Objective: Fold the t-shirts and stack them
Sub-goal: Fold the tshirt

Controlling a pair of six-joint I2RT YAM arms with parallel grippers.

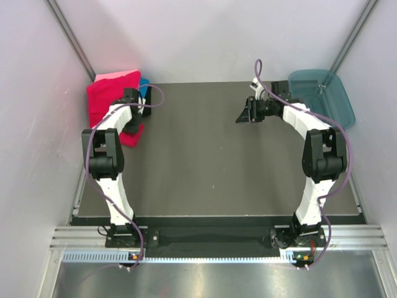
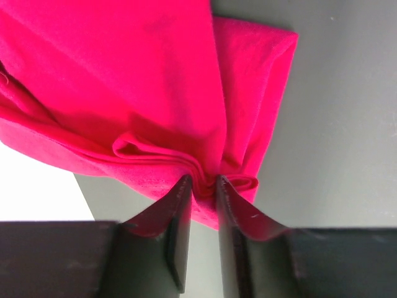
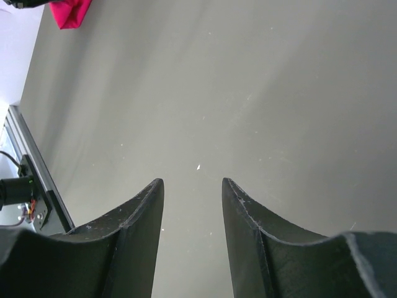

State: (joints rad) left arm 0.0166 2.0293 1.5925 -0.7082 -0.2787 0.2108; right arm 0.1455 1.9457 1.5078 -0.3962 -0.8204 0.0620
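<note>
Left claw [image 2: 203, 184] pinched on bunched red t-shirt [image 2: 142, 93]; right claw [image 3: 192, 186] open, empty, above bare table [image 3: 260, 93]

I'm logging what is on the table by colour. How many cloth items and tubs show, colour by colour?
Crimson-red shirt: 1, pinched between the left gripper fingers
Light pink cloth: 1, only an edge shows
Turquoise blue cloth: 1, partly hidden
Teal plastic tub: 1
Total: 4

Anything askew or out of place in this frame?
The red t-shirt is bunched at the mat's far left corner, draped up against the wall, with the left gripper pinching gathered folds. A turquoise shirt peeks out behind. Nothing looks spilled or damaged.
</note>
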